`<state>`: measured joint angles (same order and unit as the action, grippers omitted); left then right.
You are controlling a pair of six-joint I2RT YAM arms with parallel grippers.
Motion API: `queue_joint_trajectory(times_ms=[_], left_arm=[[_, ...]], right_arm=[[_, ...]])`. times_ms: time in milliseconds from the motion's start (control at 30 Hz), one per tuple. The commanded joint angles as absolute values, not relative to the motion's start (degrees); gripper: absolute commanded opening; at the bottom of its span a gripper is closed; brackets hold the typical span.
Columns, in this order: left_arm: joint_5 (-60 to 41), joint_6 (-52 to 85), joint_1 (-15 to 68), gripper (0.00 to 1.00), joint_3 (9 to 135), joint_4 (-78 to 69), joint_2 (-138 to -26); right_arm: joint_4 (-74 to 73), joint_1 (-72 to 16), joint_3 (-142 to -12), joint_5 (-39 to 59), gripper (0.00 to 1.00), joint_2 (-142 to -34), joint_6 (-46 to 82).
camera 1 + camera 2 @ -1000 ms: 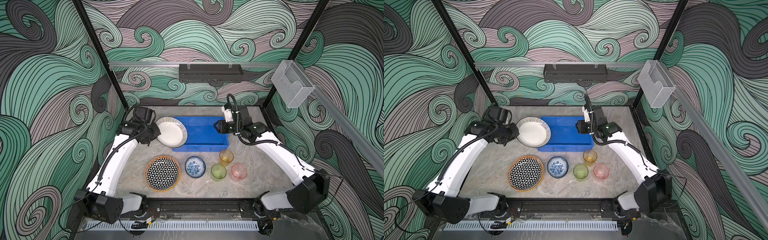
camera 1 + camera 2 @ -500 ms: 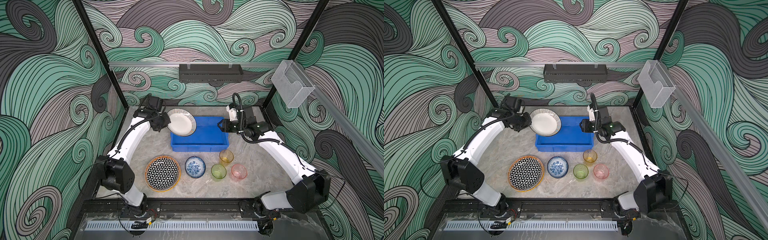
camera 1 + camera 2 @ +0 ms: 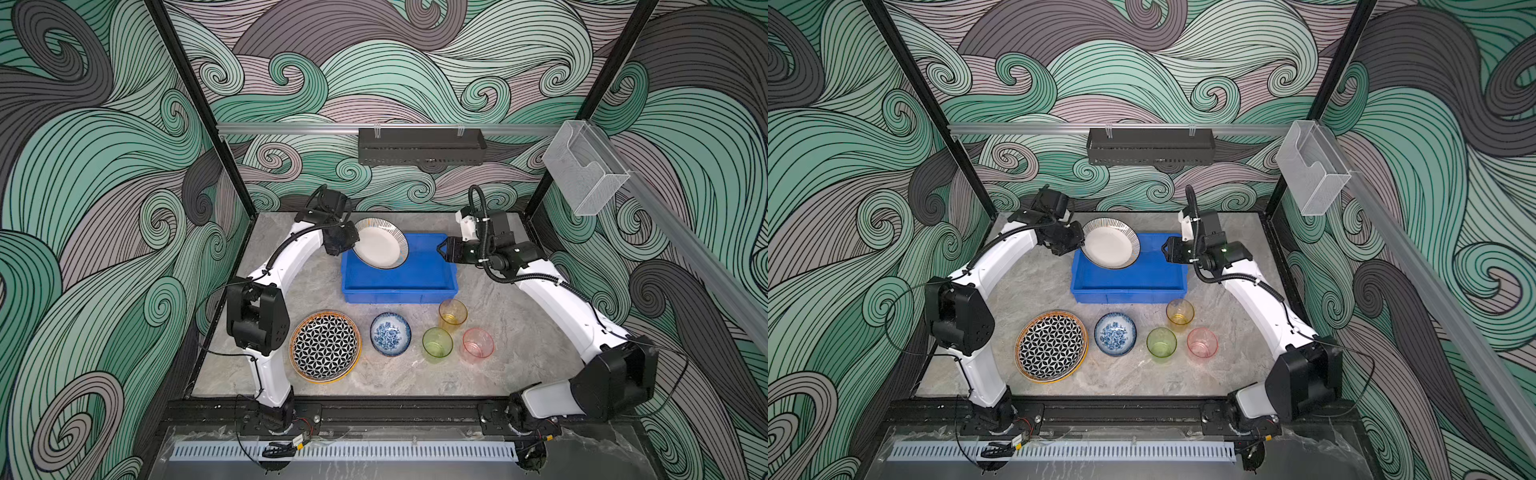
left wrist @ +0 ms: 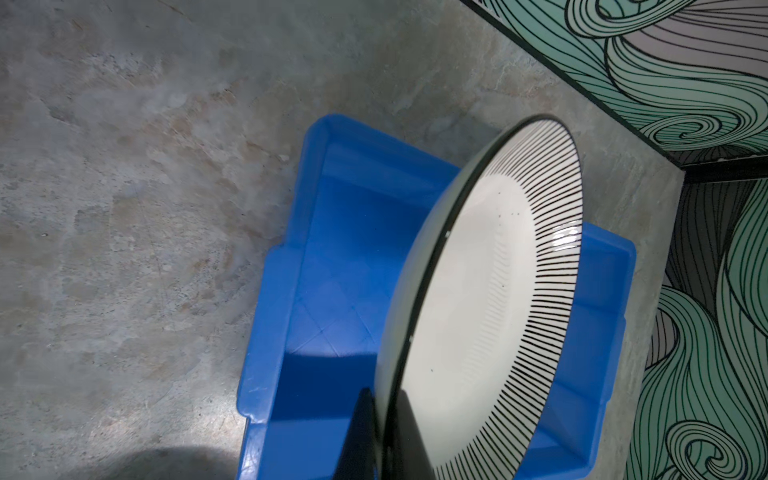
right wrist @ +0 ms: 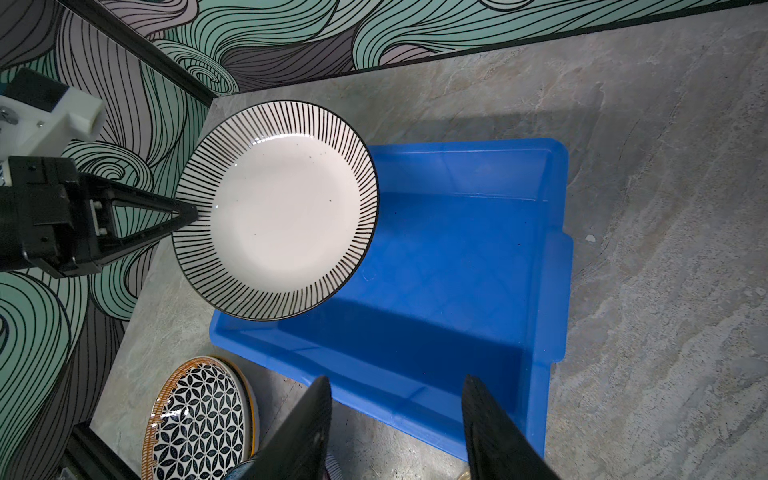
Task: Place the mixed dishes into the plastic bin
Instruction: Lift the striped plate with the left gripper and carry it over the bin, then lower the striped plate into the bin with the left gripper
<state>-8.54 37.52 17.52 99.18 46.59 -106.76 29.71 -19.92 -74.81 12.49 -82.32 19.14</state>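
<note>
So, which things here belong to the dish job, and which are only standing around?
For the job: striped plate, blue bin, star plate, floral bowl, orange cup, green cup, pink cup.
Just there: black perforated tray, clear wall holder.

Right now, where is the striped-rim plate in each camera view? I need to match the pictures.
Top view: striped-rim plate near the centre, over the far-left corner of the blue bin.
Top view: same spot, just left of centre.
Left wrist: close up, nearly edge-on, over the bin.
Right wrist: face-on, rim pinched by fingers of the left gripper.
Shared landmark: the blue bin beneath it.
</note>
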Motion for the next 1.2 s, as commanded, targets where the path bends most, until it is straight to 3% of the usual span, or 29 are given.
queue_joint_trajectory(times_ms=[0, 1167], left_arm=[[-13.2, 38.6, 18.5, 0.00, 103.2, 41.7, -106.9], [-16.1, 39.6, 21.7, 0.00, 105.1, 40.1, -117.0]], right_arm=[[28.5, -19.6, -74.0, 13.4, 0.52, -82.4, 19.7], [28.6, -19.3, -72.9, 15.8, 0.52, -83.9, 20.6]])
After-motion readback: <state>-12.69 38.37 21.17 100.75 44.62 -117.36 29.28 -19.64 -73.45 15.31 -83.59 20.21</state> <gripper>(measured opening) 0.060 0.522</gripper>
